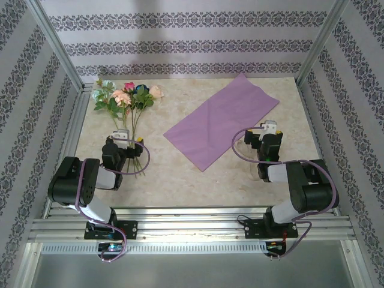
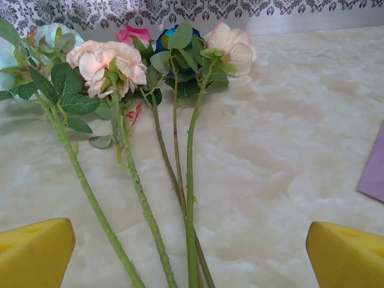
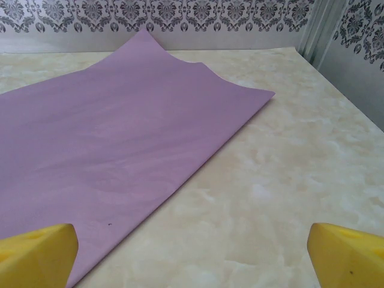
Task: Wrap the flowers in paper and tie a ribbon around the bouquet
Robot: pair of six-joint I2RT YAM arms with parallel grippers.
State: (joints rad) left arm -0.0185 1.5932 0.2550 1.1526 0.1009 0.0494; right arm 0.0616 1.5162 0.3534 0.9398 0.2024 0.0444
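Observation:
The flowers [image 1: 126, 97] lie loose at the table's far left, blooms toward the back wall and stems [image 2: 191, 180] running toward me. My left gripper [image 1: 122, 134] is open low over the stem ends, and several stems pass between its yellow fingertips [image 2: 36, 252]. The lilac paper [image 1: 222, 120] lies flat and diagonal mid-table, apart from the flowers. My right gripper [image 1: 270, 127] is open by the paper's near right edge [image 3: 120, 150], with bare table between its fingers [image 3: 345, 252]. A faint pale strand beside the right arm [image 1: 251, 171] may be the ribbon. No wrapped bouquet is in view.
Patterned walls and metal posts [image 1: 60, 48] close in the table on three sides. Marble tabletop [image 1: 180, 174] lies bare between the two arms. Purple cables [image 1: 141, 165] loop beside each wrist.

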